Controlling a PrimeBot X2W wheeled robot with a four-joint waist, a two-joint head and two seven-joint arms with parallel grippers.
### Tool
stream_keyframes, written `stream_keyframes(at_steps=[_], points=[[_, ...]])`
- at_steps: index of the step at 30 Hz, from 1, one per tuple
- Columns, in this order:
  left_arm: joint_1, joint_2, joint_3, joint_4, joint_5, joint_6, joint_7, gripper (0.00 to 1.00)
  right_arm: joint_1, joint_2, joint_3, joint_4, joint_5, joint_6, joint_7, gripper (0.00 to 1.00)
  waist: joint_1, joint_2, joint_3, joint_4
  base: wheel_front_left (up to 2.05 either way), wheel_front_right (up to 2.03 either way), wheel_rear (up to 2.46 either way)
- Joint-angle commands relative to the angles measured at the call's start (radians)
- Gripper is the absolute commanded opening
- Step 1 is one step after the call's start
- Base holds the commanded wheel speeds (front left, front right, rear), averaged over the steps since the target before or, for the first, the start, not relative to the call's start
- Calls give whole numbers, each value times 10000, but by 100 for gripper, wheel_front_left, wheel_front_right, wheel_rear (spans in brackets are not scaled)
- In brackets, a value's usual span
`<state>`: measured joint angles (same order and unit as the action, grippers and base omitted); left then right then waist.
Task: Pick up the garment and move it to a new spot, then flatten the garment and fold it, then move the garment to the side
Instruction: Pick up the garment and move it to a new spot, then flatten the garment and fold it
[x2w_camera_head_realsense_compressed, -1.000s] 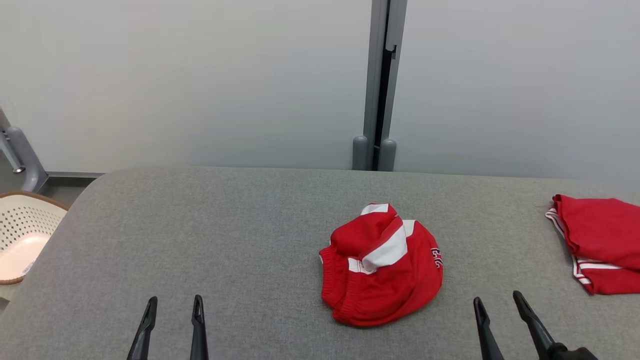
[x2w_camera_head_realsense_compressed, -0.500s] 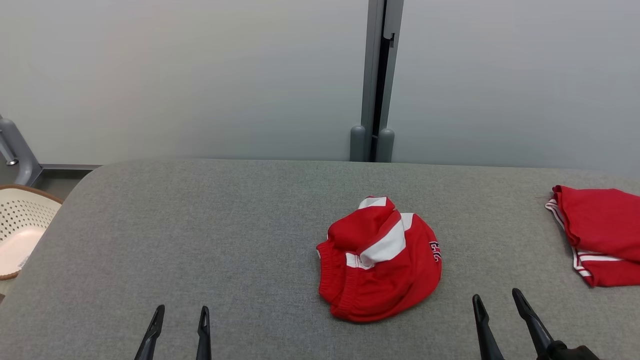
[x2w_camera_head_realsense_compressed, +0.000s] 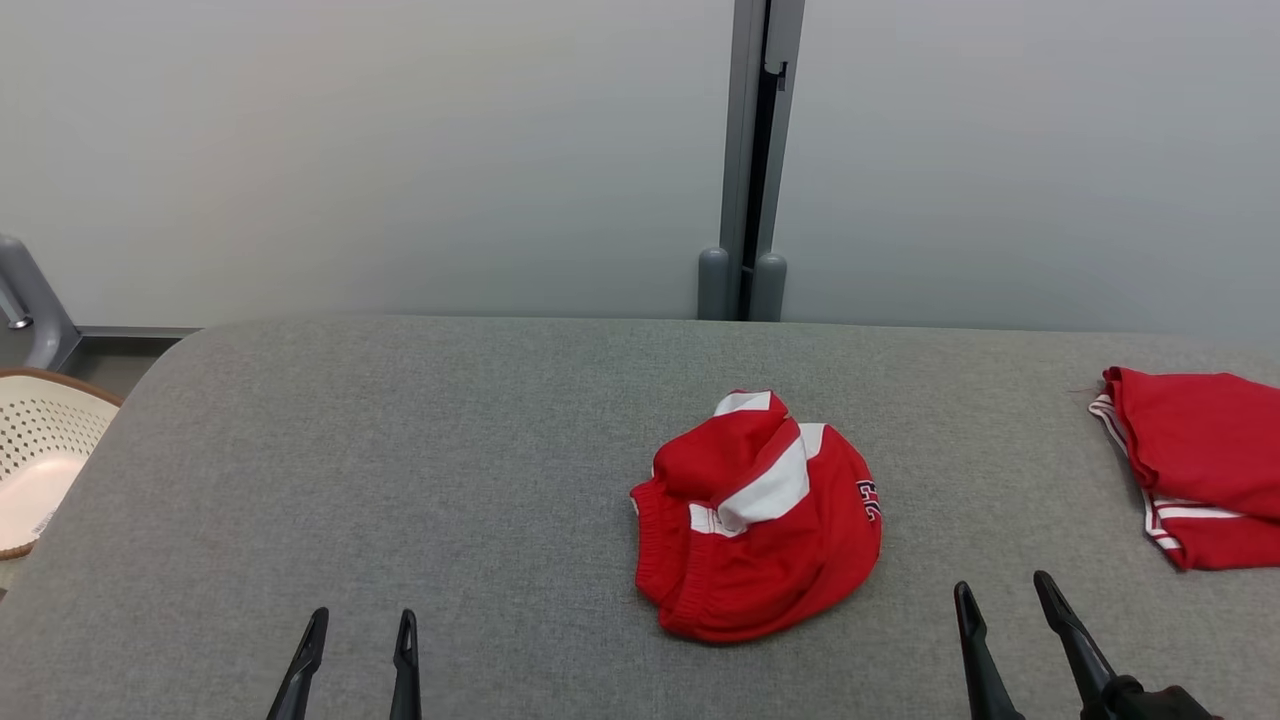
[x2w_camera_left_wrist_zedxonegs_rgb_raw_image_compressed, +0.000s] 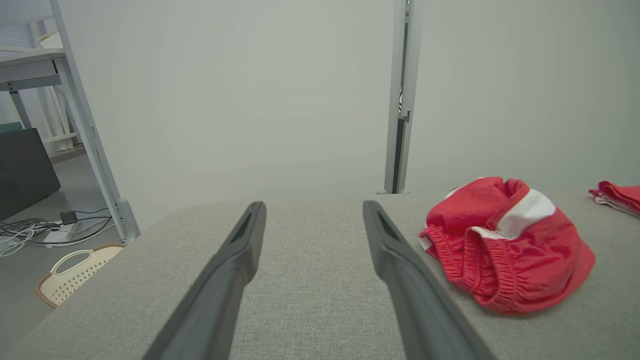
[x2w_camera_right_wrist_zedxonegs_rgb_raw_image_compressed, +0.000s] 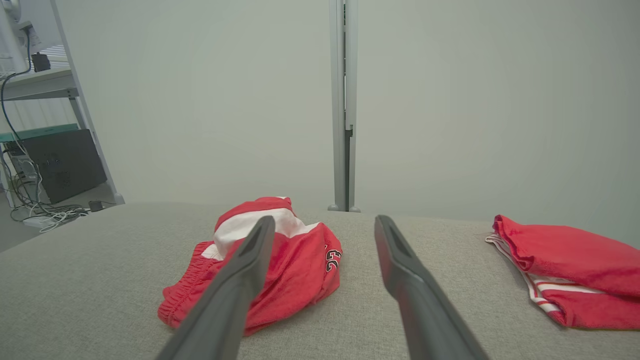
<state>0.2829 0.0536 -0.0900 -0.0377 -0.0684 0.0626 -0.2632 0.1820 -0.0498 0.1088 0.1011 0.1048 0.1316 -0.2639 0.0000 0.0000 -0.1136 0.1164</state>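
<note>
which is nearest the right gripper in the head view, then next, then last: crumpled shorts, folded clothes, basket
1. crumpled shorts, just left of the right gripper
2. folded clothes, to its right, slightly farther
3. basket, far left

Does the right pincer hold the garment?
No, the right pincer stands open, apart from the garment on the table.

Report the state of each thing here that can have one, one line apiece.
Crumpled red garment: bunched in a heap on the table, unfolded, not held.
Folded red garment: lying folded at the table's right end, untouched.
Left end effector: open, empty, over the table.
Right end effector: open, empty, short of the crumpled garment.
Basket: upright beside the table's left end.
</note>
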Motion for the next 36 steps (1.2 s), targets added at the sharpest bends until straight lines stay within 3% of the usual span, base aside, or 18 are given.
stream_keyframes(at_steps=[1, 4, 9, 17, 19, 23, 30, 36], points=[[-155, 22, 34, 57, 84, -64, -13, 100, -122, -17, -30, -38, -7, -20, -3, 100, 0, 0, 31, -26, 0, 0, 0], [-317, 12, -24, 331, 3, -225, -14, 100, -164, -18, -69, -56, -64, -20, -3, 100, 0, 0, 113, -87, 0, 0, 0], [-1119, 27, -489, 1240, 163, -891, -13, 100, -306, -18, -228, 24, -103, -20, -3, 100, 0, 0, 395, -205, 0, 0, 0], [-3592, -3, -1747, 3970, -377, -1775, 42, 100, -699, -18, -363, -19, -222, -20, -3, 100, 0, 0, 1054, -494, 0, 0, 0], [-4219, 8, -2096, 4594, -1013, -1875, 246, 100, -784, -16, -350, -19, -277, -20, -3, 100, 0, 0, 1208, -582, 0, 0, 0], [-5396, -8, -3071, 5317, -3324, -1947, 1069, 100, -985, -18, -335, -52, -345, -20, -3, 100, 0, 0, 1614, -775, 0, 0, 0], [-6646, 17, -4443, 5555, -6300, -1935, 2642, 100, -1268, -16, -421, -88, -445, -20, -3, 100, 0, 0, 2071, -1013, 0, 0, 0], [-7330, 410, -4942, 6088, -7291, -1937, 3190, 100, -1462, -16, -399, -65, -504, -20, -3, 100, 0, 0, 2239, -1252, 0, 0, 0]])
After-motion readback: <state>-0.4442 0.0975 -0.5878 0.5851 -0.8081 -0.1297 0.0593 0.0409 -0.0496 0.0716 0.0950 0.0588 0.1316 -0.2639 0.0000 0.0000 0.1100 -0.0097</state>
